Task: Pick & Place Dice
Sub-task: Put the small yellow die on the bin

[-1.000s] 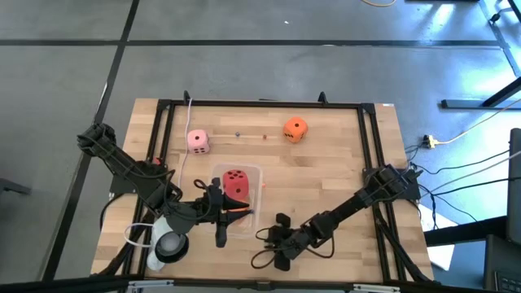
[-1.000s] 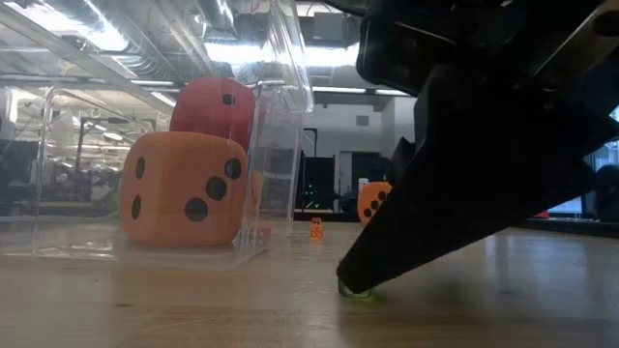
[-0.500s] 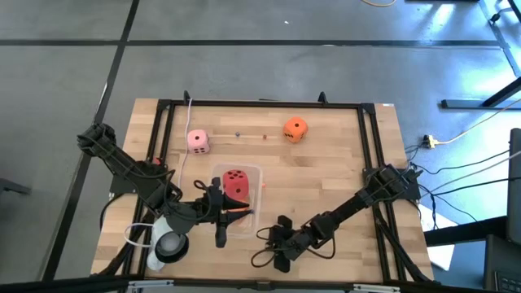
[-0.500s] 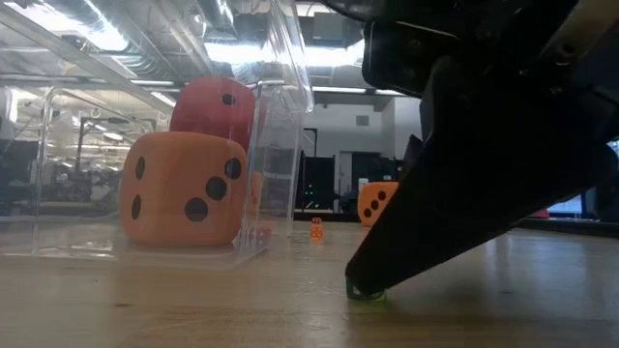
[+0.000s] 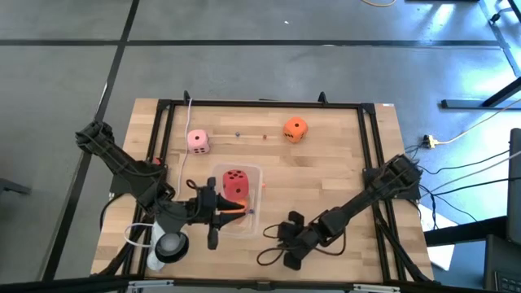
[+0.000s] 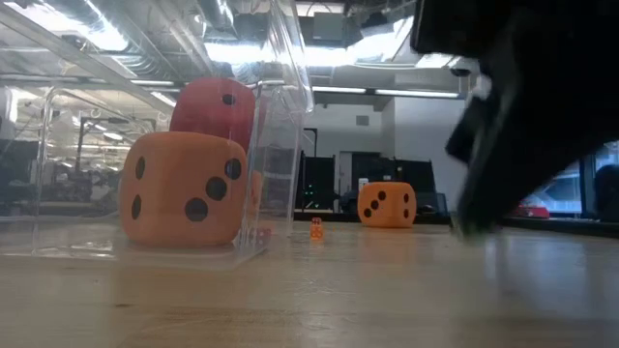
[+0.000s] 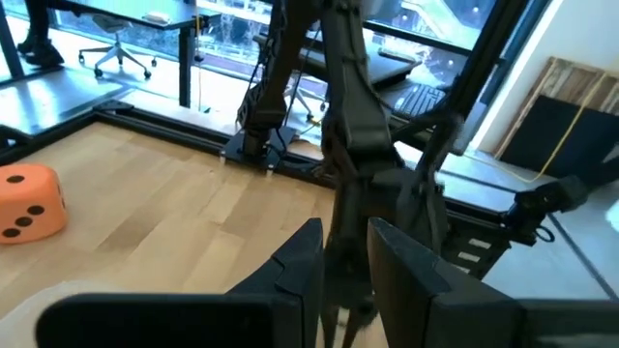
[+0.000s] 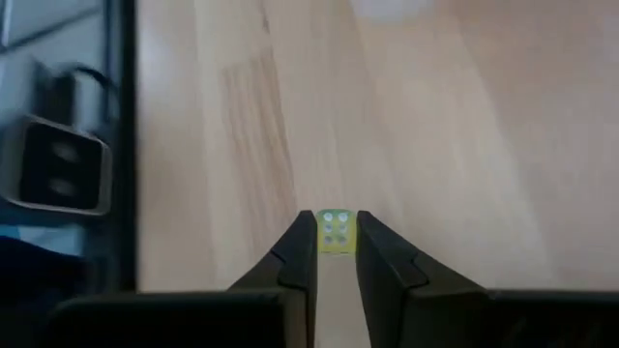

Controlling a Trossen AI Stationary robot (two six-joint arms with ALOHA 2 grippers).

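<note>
On the wooden table [image 5: 342, 155] a clear plastic box [image 5: 259, 172] near the front middle holds a red die [image 5: 235, 182] and an orange die [image 6: 182, 188], while a pink die [image 5: 198, 141] and another orange die [image 5: 295, 129] sit well apart along the far side. The left gripper [image 5: 213, 213], fingers close together with nothing between them, waits high above the box. The right gripper [image 8: 336, 253] is clamped on a tiny yellow-green die [image 8: 336, 230], apparently lifted just off the wood, and the box lies to its left and slightly farther back, so the carry runs that way.

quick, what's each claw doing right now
Left claw: fingers close together, nothing between them, above the clear box.
Right claw: shut on a tiny yellow-green die.
</note>
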